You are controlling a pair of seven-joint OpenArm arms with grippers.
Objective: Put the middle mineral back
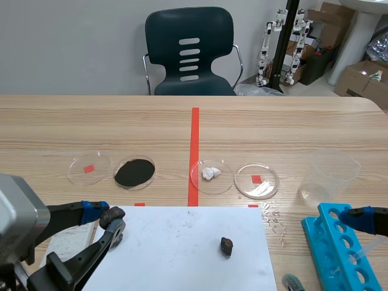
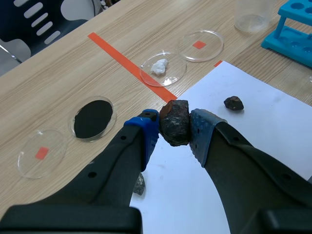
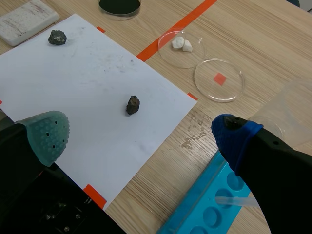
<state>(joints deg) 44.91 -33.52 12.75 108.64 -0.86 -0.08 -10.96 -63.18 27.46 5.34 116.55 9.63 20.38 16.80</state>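
Gripping one mineral (image 2: 174, 123), two minerals (image 3: 132, 104) (image 3: 57, 37) on paper (image 3: 97, 73)

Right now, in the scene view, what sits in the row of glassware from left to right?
Left to right: empty dish, dish of black powder, dish with white pieces, second empty dish, clear beaker.
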